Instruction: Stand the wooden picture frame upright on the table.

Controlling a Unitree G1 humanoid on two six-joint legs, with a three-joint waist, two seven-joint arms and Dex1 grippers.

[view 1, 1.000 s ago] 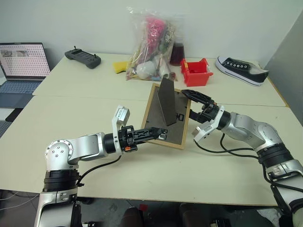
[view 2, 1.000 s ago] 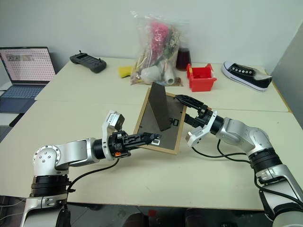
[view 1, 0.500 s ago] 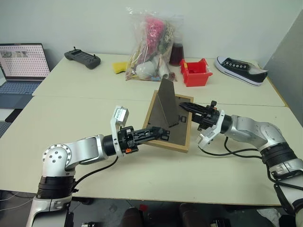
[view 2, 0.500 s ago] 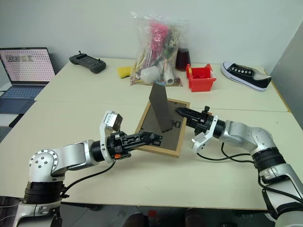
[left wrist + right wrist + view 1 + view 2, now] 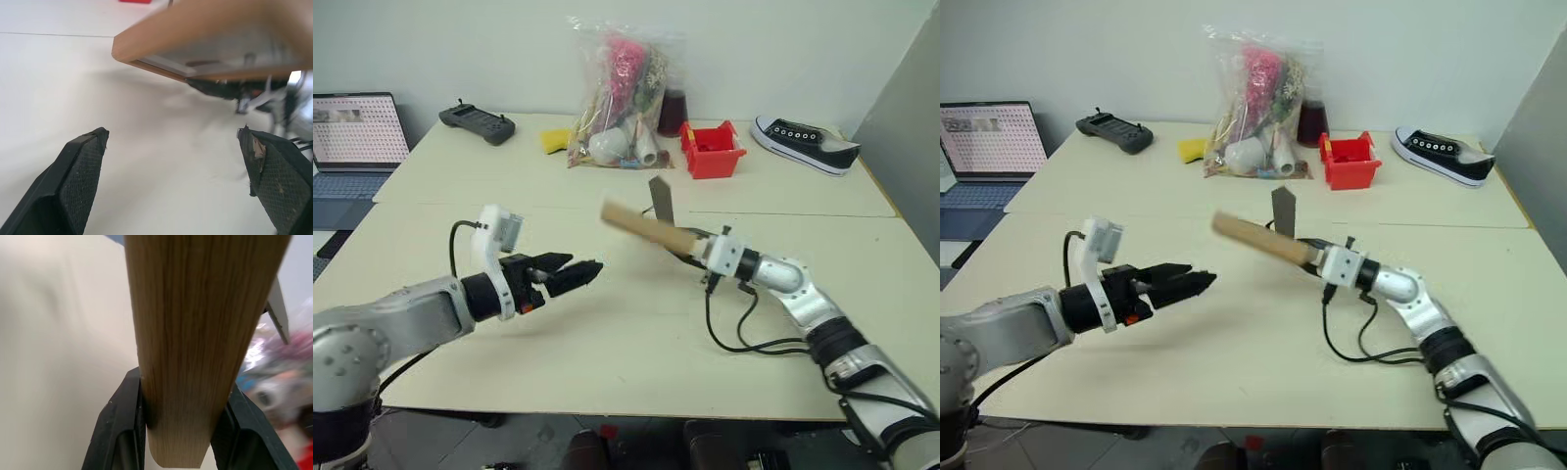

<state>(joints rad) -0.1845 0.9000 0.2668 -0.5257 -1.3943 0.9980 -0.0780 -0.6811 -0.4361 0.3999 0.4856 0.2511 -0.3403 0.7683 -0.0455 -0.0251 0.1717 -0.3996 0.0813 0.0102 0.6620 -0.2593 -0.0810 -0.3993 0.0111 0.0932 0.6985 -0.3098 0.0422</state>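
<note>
The wooden picture frame hangs edge-on above the cream table, tilted down toward the right, its light-wood side facing me. Its dark fold-out stand sticks up behind it. My right gripper is shut on the frame's right end; in the right wrist view the wood edge sits clamped between the two black fingers. My left gripper is open and apart from the frame, to its left and lower. The left wrist view has the frame above and beyond the wide-spread fingertips.
At the back stand a clear bag of mixed items, a red bin, a black-and-white shoe, a yellow object and a dark controller. A laptop sits far left. A grey panel borders the right.
The left gripper let go of the frame's near corner, opened wide and drew back left. The right gripper closed on the frame, rolled, and turned it from back toward me to edge-on.
</note>
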